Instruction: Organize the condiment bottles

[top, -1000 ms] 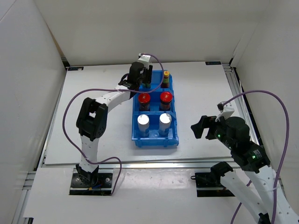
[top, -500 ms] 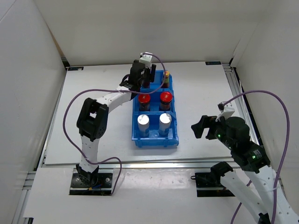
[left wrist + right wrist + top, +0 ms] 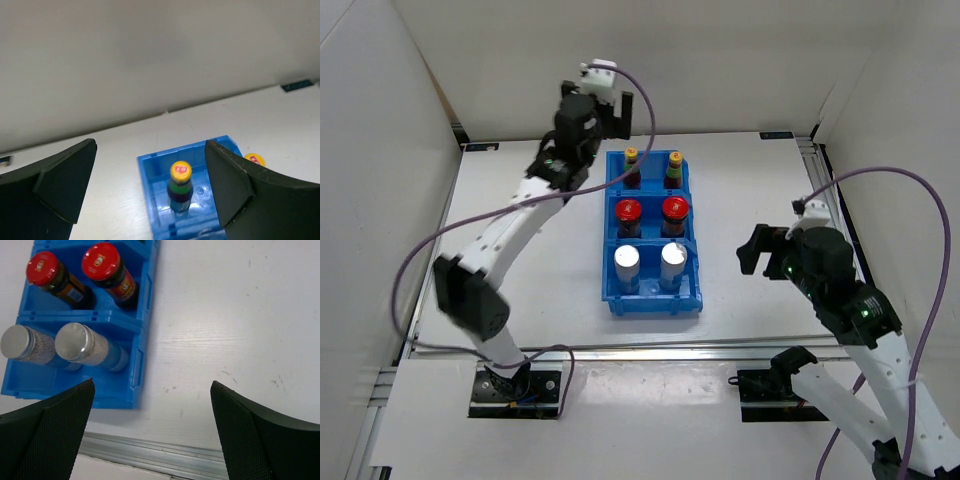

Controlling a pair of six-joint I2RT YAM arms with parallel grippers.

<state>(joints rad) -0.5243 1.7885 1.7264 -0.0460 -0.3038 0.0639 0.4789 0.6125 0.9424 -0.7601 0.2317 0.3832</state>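
Filling the blue bin (image 3: 651, 304), condiment bottles (image 3: 627, 259) stand apart from left gripper (image 3: 150, 147) and right gripper (image 3: 152, 385), both spread.

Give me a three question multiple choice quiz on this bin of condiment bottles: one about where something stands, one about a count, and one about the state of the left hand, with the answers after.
1. Where in the blue bin do the two red-lidded jars stand?
A. far compartment
B. middle compartment
C. near compartment

2. How many bottles stand in the bin in all?
A. four
B. five
C. six

3. What state is the left hand in?
A. open and empty, raised near the bin's far end
B. shut on a jar
C. resting on the table

Answers:
1 B: the top view shows them between the yellow-capped pair and the silver-topped pair.
2 C: there are two in each of the three compartments.
3 A: its wrist view shows the fingers wide apart with nothing held between them.
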